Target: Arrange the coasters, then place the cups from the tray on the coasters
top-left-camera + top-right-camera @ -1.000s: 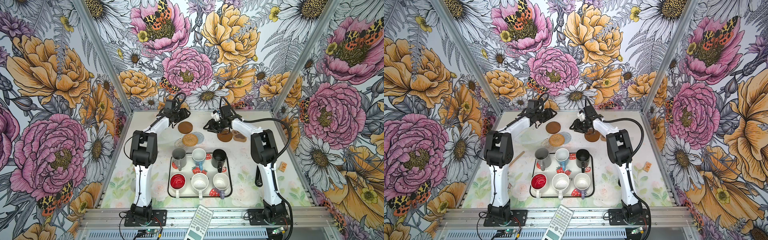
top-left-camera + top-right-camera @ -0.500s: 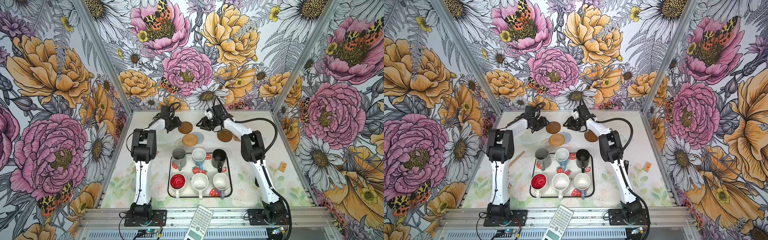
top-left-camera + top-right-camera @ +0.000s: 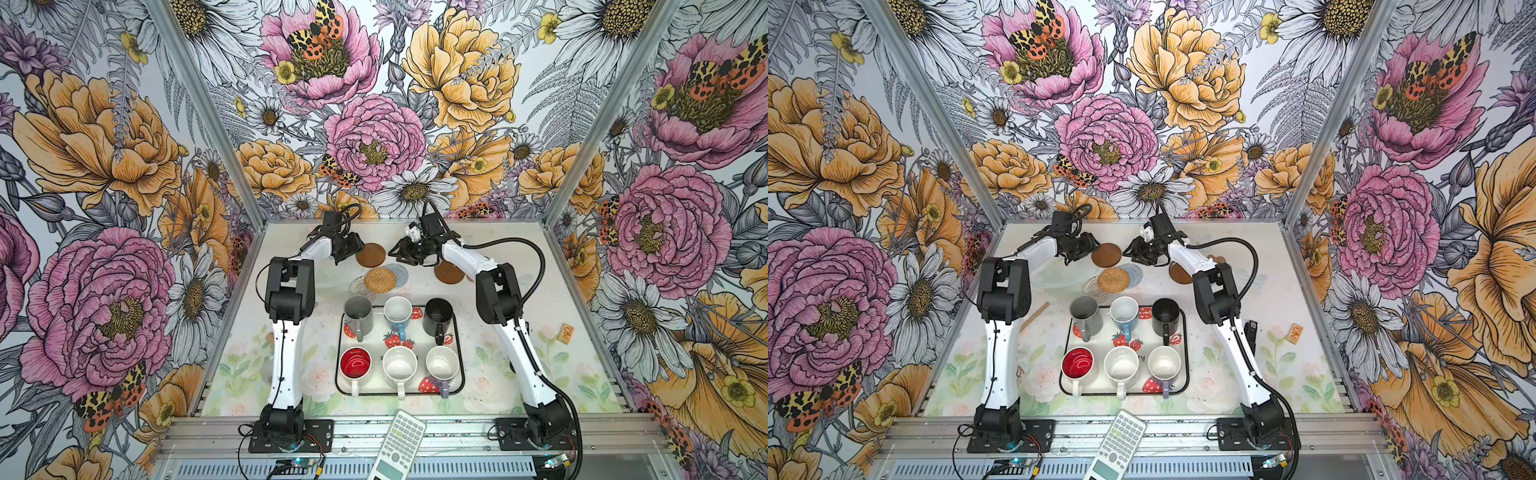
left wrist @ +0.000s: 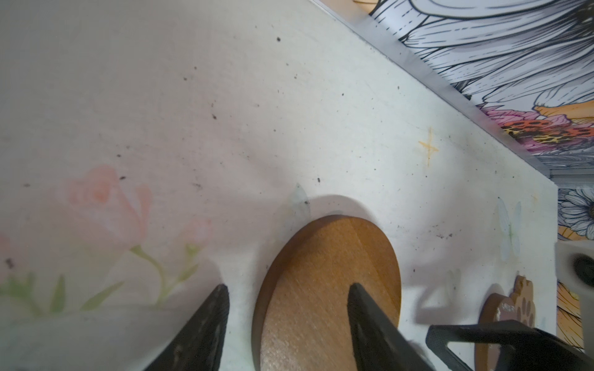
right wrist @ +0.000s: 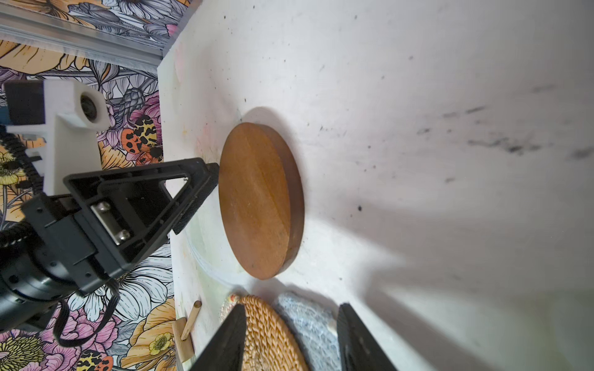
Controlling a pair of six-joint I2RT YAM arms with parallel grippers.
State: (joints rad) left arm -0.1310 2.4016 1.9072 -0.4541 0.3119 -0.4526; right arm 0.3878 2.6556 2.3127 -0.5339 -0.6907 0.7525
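Note:
The left gripper (image 3: 350,248) is open and down at the table, beside a plain brown disc coaster (image 3: 370,254). In the left wrist view its jaws (image 4: 287,286) straddle that disc's (image 4: 331,282) rim, one finger over the wood and one on the table. The right gripper (image 3: 404,254) is open above three overlapping coasters: tan rattan (image 5: 273,334), blue-grey crochet (image 5: 310,324) and whitish crochet (image 3: 359,287). A second brown disc (image 3: 448,272) lies by the right arm. The paw coaster (image 4: 520,303) shows behind it. Several cups, among them grey (image 3: 358,309), light blue (image 3: 397,309) and black (image 3: 438,314), stand on the strawberry tray (image 3: 339,357).
A calculator (image 3: 400,444) overhangs the front rail. A small orange card (image 3: 565,333) lies at the right, and a wooden stick (image 3: 1035,316) at the left behind the left arm. The back wall stands close behind both grippers.
The right gripper has swung left from the second brown disc to over the stacked coasters. The left gripper has come down beside the first brown disc. The right arm now hides most of the paw coaster in both top views.

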